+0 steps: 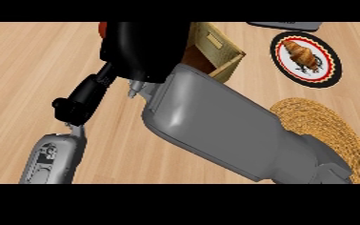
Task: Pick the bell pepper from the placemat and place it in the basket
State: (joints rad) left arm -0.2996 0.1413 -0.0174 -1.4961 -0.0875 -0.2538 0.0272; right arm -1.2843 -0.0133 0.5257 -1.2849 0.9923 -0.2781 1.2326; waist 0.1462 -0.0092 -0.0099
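Pale wood-grain bench (42, 66) fills the view. Right hand (144, 47), black and glossy, hangs over the basket (221, 52), a tan box with slatted walls; the big grey forearm hides most of it. A sliver of red at the hand's upper left edge (103, 28) may be the bell pepper; whether the fingers are curled round it cannot be told. Left hand (77, 102) shows only as a dark lump above its grey forearm; its fingers cannot be made out. Woven straw placemat (316, 119), round and coarse, lies at right. Beside it, farther off, a round plate (330, 62) carries a croissant (301, 55).

Risk: the red patch sits beyond the basket's visible wall, so letting go here could land the pepper on the bench.
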